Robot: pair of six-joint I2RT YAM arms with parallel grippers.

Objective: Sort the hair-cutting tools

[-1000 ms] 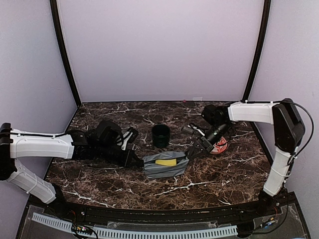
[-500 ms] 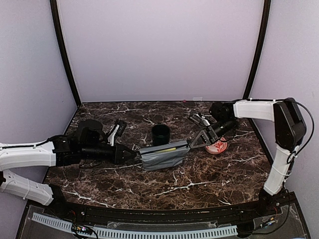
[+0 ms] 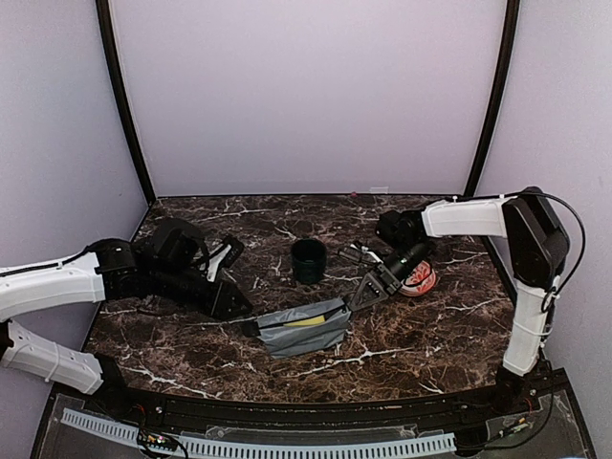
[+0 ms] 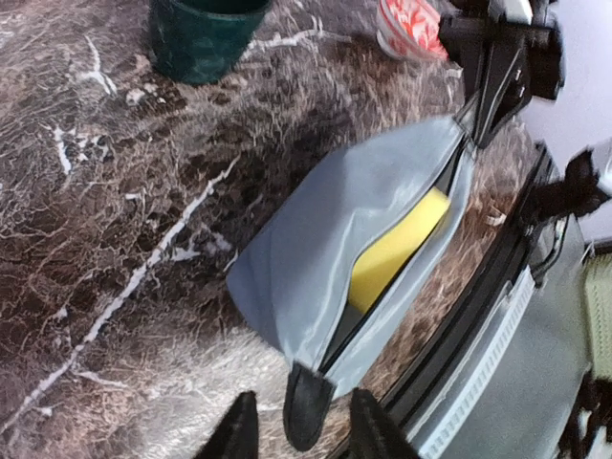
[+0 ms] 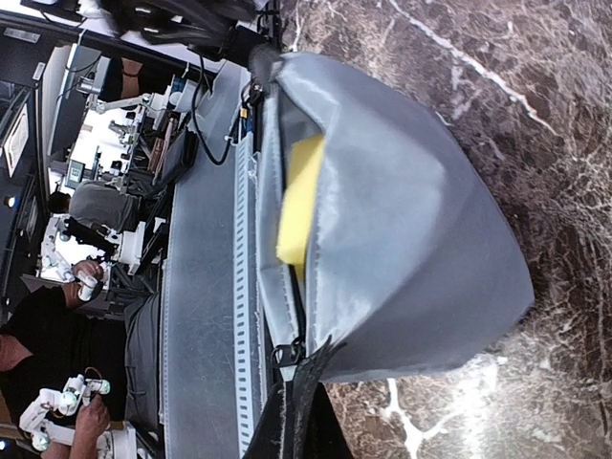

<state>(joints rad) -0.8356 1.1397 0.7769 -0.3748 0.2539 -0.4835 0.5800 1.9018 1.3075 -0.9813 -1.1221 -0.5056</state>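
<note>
Grey fabric, the pouch stretches across the dark marble counter on the near side of the green cup, its zip gaping on something yellow. The right jaws are clamped on the end nearest the red-and-white plate. The left jaws stand apart above and clear of the black tab at the other end, not pinching it. The hair-cutting tools cannot be made out in any view.
</note>
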